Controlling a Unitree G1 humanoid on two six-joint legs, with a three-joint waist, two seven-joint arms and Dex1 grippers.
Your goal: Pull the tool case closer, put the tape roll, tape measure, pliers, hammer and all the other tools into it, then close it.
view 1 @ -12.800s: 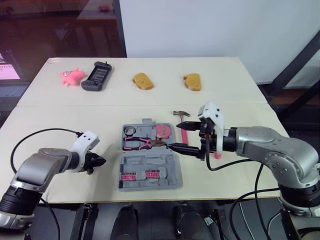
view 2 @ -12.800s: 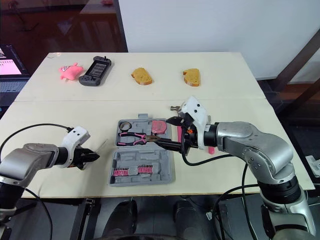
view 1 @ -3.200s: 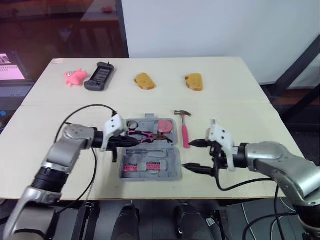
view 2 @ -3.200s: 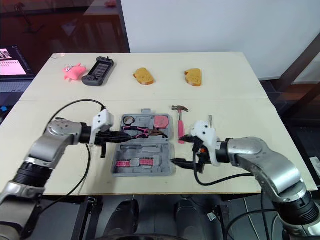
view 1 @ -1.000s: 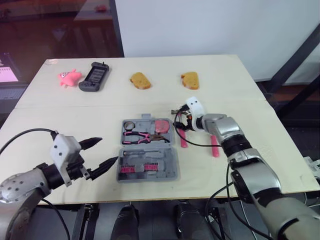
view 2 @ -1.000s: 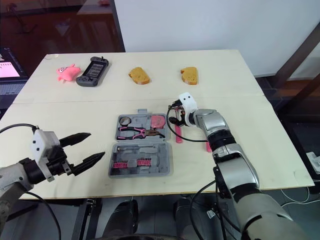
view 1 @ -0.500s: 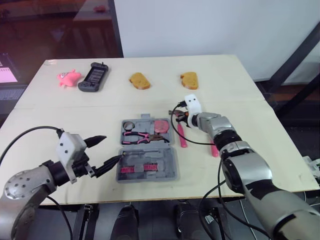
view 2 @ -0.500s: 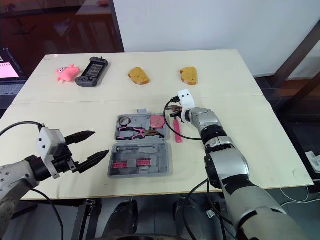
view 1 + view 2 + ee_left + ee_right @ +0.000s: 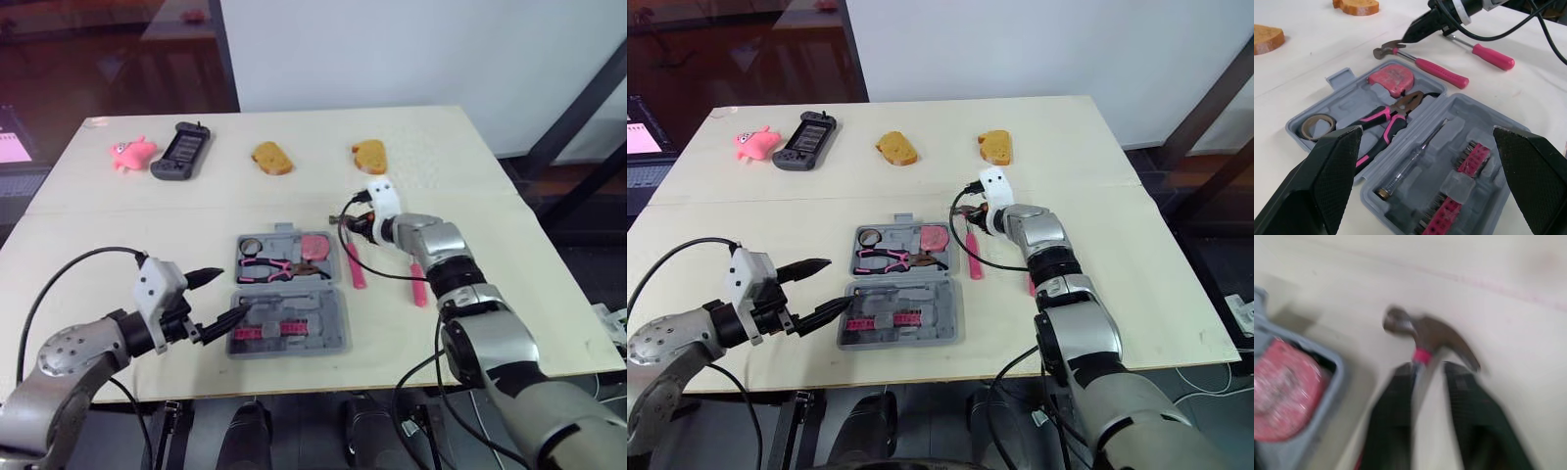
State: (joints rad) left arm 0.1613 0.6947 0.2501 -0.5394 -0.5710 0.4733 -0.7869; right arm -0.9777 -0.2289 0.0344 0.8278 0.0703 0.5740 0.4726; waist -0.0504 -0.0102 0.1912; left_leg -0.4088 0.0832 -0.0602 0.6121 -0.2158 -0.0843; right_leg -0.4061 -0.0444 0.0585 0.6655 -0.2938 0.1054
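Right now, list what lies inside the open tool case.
One half of the tool case holds the tape roll, pliers and tape measure; the other holds a tester screwdriver and pink bit racks. The slots beneath those tools are covered, so anything under them cannot be seen.

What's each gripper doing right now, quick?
Left gripper: open, holding nothing, by the tool case.
Right gripper: open, jaws straddling the hammer just below its head, not clamped.
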